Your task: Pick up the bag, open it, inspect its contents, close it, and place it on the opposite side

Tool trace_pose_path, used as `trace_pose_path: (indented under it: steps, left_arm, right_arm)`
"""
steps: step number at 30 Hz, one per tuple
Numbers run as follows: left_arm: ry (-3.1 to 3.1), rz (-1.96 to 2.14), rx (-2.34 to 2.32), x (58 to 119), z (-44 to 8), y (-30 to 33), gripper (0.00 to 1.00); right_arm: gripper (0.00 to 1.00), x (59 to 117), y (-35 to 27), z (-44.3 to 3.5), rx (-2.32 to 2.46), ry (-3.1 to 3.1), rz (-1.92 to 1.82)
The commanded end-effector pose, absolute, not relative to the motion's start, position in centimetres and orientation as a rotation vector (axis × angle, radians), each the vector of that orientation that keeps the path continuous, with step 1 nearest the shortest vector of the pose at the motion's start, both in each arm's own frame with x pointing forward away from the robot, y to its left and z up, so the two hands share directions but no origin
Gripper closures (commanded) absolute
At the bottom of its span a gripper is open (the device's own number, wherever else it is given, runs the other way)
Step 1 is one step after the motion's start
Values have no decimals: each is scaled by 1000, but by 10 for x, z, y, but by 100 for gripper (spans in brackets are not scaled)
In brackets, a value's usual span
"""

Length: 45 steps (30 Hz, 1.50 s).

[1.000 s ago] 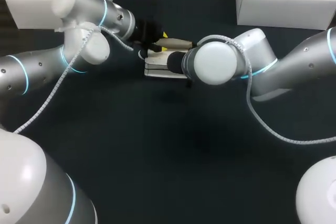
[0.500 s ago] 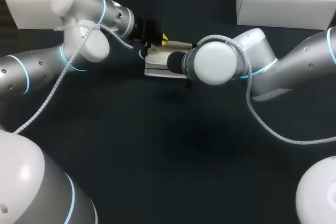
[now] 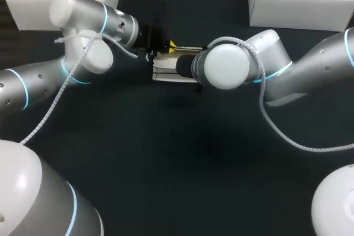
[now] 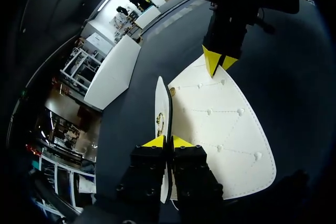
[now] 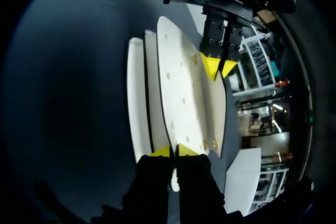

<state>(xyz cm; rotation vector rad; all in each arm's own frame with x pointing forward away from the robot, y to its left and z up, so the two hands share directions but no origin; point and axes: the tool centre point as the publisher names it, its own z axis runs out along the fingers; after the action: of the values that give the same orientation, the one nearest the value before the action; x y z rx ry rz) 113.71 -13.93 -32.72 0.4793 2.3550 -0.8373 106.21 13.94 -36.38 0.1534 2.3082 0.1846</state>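
The left arm [image 3: 33,78] enters from its own side with the elbow bent and the wrist slanting downward. The left gripper [image 4: 168,141] has its yellow tips pinched together on a thin upright flap of the bag [image 4: 226,129]. The right arm [image 3: 310,75] folds inward, its wrist joint bulging upward. The right gripper [image 5: 173,150] clamps another panel the same way. The two grippers face each other, near together, fingertips pointing at one another.
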Motion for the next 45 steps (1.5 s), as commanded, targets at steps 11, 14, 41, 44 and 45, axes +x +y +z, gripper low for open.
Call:
trace_pose_path:
  steps: [11, 14, 41, 44, 45]
  left_arm:
    - [2329, -878, 511, 1123, -345, -139, 100]
    - [2323, -890, 507, 1118, -350, -137, 100]
    - [2278, -857, 513, 1120, -356, -138, 100]
    - [2283, -867, 511, 1123, -357, -136, 100]
    - [2282, -874, 512, 1123, -357, -136, 93]
  right_arm:
    - [100, 1063, 140, -366, 153, 2304, 189]
    - [100, 1063, 140, -366, 153, 2304, 189]
    - [100, 1063, 140, -366, 153, 2304, 189]
    - [100, 1063, 140, -366, 153, 2304, 189]
    - [100, 1063, 140, -366, 153, 2304, 189]
